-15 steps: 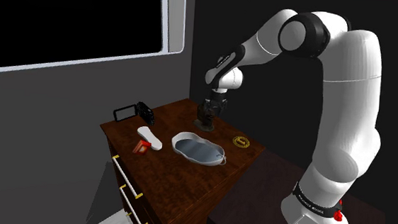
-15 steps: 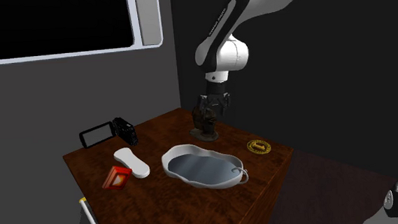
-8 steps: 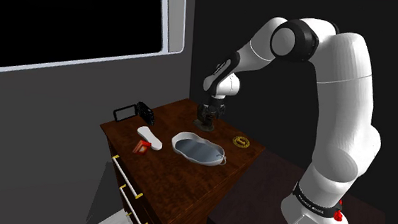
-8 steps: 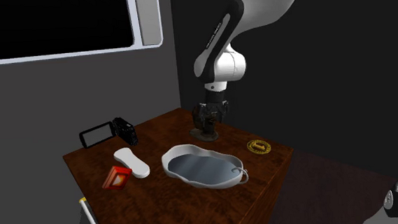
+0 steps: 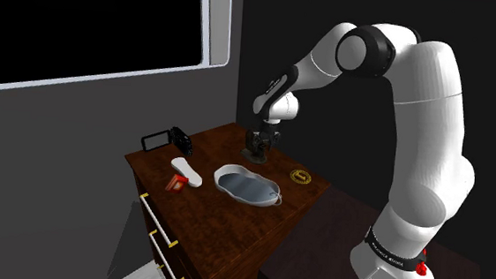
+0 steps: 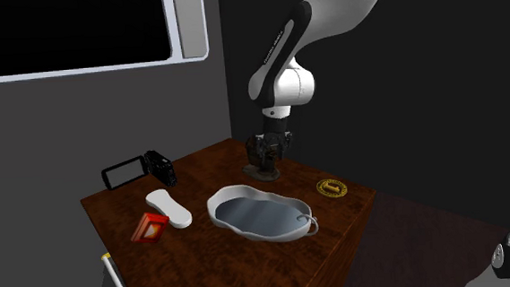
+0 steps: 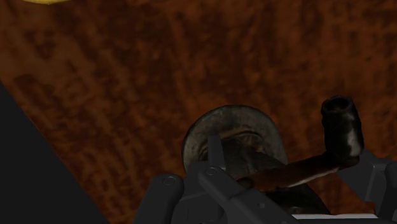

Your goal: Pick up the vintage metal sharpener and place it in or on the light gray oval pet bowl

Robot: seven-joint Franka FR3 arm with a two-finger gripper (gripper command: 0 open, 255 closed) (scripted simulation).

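The gripper (image 6: 268, 148) hung low over the dark metal sharpener (image 6: 263, 160). The sharpener stood upright on its round foot at the back of the wooden dresser top (image 6: 205, 257), just behind the pale oval bowl (image 6: 214, 212) and apart from it. In the wrist view the two black fingers (image 7: 167, 191) stood spread on either side of the sharpener's body, with no clear sign of pressing on it. The crank handle (image 7: 340, 130) jutted out toward one finger, and it looked the likeliest source of trouble. A finger closing on it rather than on the body could turn the crank or twist the sharpener, giving a crooked grip that might slip on the lift. The knobbly, top-heavy shape could also tip off its foot, and the dresser's back edge lay near.
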